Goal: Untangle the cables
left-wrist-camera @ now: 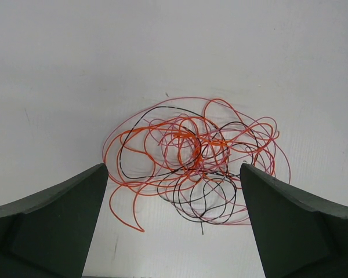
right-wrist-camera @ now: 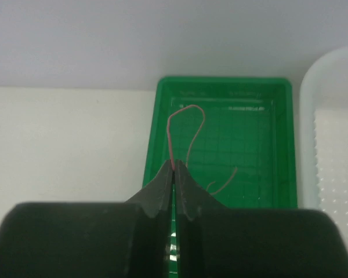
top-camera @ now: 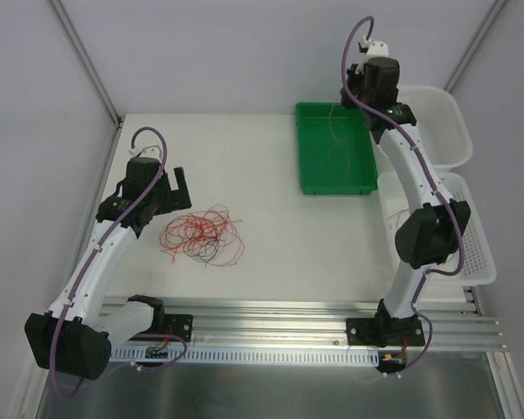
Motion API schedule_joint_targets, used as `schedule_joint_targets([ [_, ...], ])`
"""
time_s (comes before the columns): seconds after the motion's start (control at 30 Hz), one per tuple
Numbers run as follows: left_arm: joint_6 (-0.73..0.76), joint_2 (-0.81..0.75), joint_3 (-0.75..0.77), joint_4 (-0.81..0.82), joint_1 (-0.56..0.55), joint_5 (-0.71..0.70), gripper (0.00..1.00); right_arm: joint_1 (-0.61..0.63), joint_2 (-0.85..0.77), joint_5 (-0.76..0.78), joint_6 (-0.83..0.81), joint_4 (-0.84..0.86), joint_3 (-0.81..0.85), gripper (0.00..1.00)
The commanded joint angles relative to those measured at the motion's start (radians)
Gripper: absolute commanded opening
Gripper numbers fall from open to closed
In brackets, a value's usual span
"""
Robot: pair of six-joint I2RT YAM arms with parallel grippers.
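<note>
A loose tangle of thin red, orange and black cables (top-camera: 203,236) lies on the white table, left of centre. My left gripper (top-camera: 170,188) hangs open just behind and left of it; in the left wrist view the tangle (left-wrist-camera: 194,159) lies between and beyond the two wide-apart fingers (left-wrist-camera: 58,226). My right gripper (right-wrist-camera: 174,168) is shut on one thin red cable (right-wrist-camera: 180,116), which loops up and trails down into the green tray (right-wrist-camera: 156,145). Seen from above, that cable (top-camera: 336,140) hangs over the tray (top-camera: 310,188), below the right gripper (top-camera: 360,98).
Two white perforated baskets (top-camera: 450,122) (top-camera: 480,253) stand at the right edge, beside and in front of the green tray. An aluminium rail (top-camera: 279,327) runs along the near edge. Grey walls close in the back and sides.
</note>
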Motion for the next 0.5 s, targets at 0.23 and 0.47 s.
schedule_joint_targets([
  [0.23, 0.019, -0.012, -0.017, 0.017, 0.005, 0.025, 0.99, -0.036, 0.251, -0.012, 0.116, 0.031, -0.107, 0.04],
  [0.47, 0.012, -0.013, -0.017, 0.017, 0.004, 0.051, 0.99, -0.028, 0.122, -0.031, 0.130, -0.012, -0.198, 0.84],
])
